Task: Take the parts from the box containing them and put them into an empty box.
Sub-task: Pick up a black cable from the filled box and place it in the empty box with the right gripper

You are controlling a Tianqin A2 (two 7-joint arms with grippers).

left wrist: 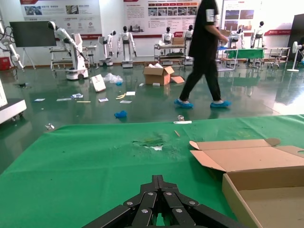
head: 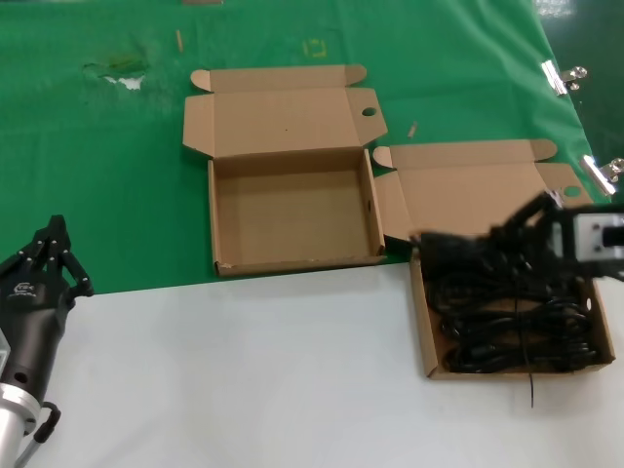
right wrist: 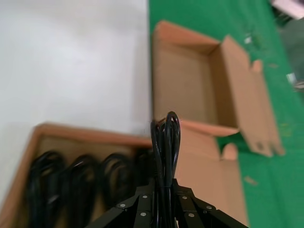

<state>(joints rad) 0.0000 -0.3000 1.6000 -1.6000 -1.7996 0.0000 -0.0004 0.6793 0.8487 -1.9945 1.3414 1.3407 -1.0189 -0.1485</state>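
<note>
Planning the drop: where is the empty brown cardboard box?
In the head view, the empty brown cardboard box sits centre on green cloth, left of the cable-filled box.

Glossy green floor (left wrist: pixel 142 107), wall posters (left wrist: pixel 61 9), parked robots (left wrist: pixel 126 45)

- A green cloth (head: pixel 117 185) is covering the far part of the table, torn at one spot (head: pixel 115 73).
- Two metal clips (head: pixel 564 76) are lying at its right edge.
- A person (left wrist: pixel 203 52) is walking past parked white robots (left wrist: pixel 126 45).
</note>
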